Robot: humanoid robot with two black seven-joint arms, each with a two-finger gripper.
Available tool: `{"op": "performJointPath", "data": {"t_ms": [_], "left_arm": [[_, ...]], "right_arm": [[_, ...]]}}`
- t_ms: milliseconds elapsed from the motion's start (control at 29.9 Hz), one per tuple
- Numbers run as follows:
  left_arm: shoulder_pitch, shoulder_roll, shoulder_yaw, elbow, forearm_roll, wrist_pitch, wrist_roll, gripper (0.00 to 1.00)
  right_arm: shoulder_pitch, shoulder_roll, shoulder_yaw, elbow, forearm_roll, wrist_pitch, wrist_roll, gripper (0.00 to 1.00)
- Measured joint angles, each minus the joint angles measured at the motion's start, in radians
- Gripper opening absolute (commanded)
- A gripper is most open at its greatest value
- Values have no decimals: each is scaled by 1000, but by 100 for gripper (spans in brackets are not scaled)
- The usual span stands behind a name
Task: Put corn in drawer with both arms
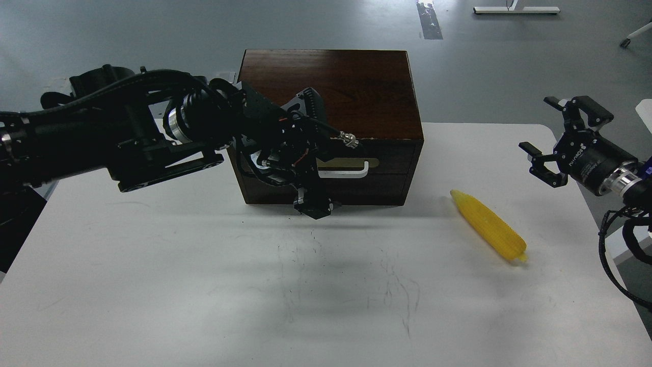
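Left gripper (311,204): in front of the drawer (367,155), near its white handle (346,171), probably to pull; its opening is too dark to tell.
Right gripper (552,142): wide open, holds nothing, waits beside.
Corn (489,225): lies on the table (153,285), right of the closed drawer.

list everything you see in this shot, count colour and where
corn: 1, bright yellow, lying on the table right of the box
drawer: 1, dark brown with white handle, closed, upper front of the wooden box
wooden box: 1, dark brown, back centre of the table
table: 1, white, scuffed, fills the foreground
left gripper: 1, black, in front of the drawer
right gripper: 1, black, open, above the table's right edge
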Motion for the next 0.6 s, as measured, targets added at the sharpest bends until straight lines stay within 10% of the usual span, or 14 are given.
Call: {"op": "performJointPath", "data": {"t_ms": [602], "left_arm": [[16,-10,22,22,2,0,0,98]], "right_arm": [[-3,-4,1,0,0,0,0,100]]}}
